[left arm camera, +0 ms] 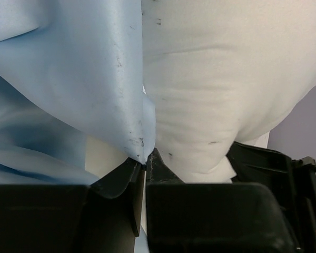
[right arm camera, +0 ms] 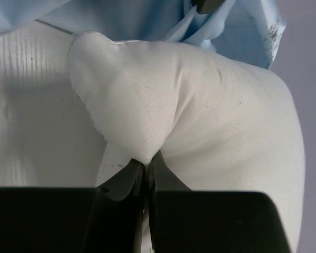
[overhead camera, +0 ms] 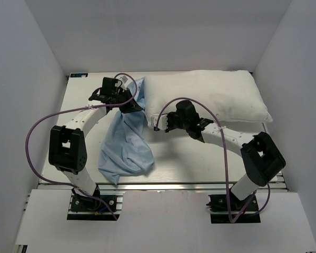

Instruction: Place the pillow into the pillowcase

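Two arms work over a white table (overhead camera: 189, 158). The pillow (overhead camera: 210, 95) lies across the upper right of the overhead frame. Its left end meets the pillowcase (overhead camera: 125, 150), which trails from upper centre down to a crumpled heap left of centre. None of the pillow looks to be inside the case yet.

The left gripper (left arm camera: 146, 166), at bottom centre of its wrist view, has its jaws pinched together on a fold of the blue hem, right beside the pillow's flank. The right gripper (right arm camera: 146, 164) has its jaws clamped on the pillow's pointed corner, with a nub of white fabric drawn between them and blue cloth just beyond at the top of the frame.

The step in hand appears to be feeding that corner into the case's mouth. Done well, the left arm would lift its layer so the mouth gapes, while the right steers the corner under the blue edge rather than against it. Whether the left holds one layer or both cannot be told, and a two-layer pinch would seal the mouth
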